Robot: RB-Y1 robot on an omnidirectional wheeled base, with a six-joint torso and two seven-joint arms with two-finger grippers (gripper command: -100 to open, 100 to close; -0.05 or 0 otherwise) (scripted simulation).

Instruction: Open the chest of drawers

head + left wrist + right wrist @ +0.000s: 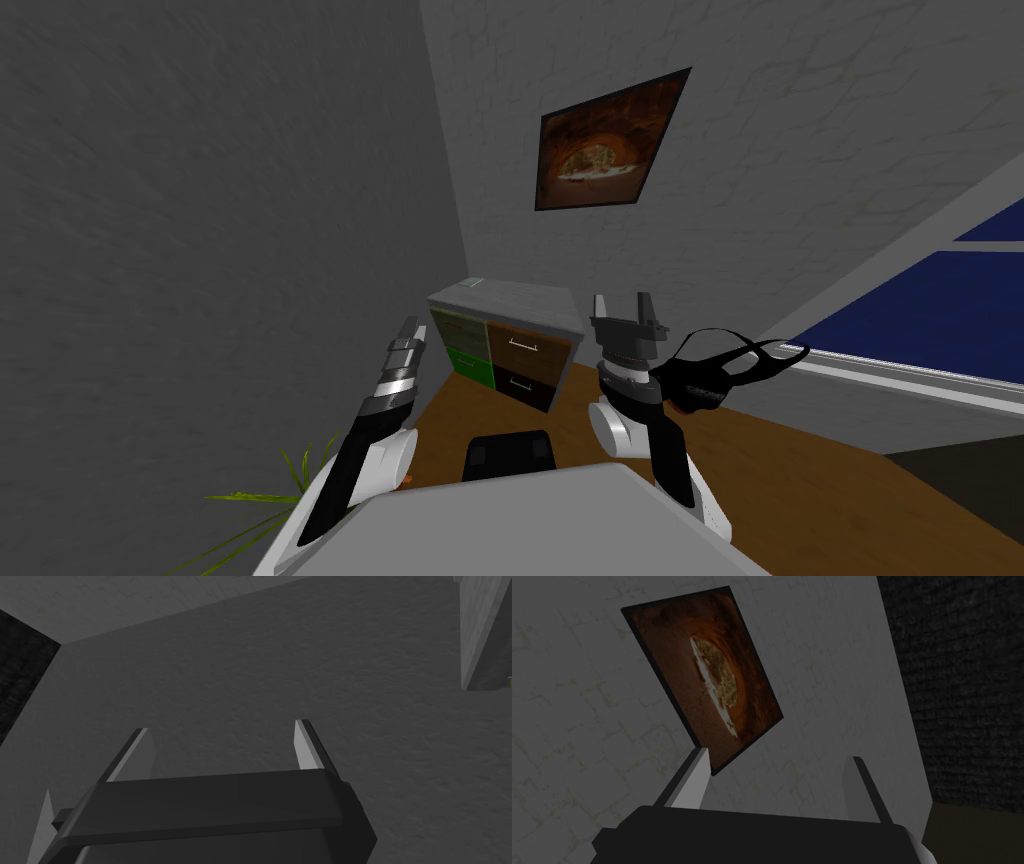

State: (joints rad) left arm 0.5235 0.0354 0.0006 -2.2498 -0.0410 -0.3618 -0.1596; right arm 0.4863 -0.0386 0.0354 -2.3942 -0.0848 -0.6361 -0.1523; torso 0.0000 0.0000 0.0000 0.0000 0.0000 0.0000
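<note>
The chest of drawers (pixel 520 302) stands in the room's corner ahead, low, with a grey top. Its front has pale and bright green drawers (pixel 465 350) on one side, and a brown drawer (pixel 545 358) over a black one (pixel 525 388), each with a thin bar handle. All drawer fronts sit flush. My left gripper (pixel 408 328) is raised in front of the green side, well short of it, fingers open (pixel 225 743); the chest's grey side (pixel 482 636) shows beyond it. My right gripper (pixel 622 303) is held up by the chest's right corner, open (pixel 777 776) and empty.
A dark grey wall runs close along the left. A small pale object (pixel 472 283) lies on the chest's top. Green plant leaves (pixel 265 492) reach in low on the left. A window (pixel 930 300) lines the right wall above brown wooden floor (pixel 800 480).
</note>
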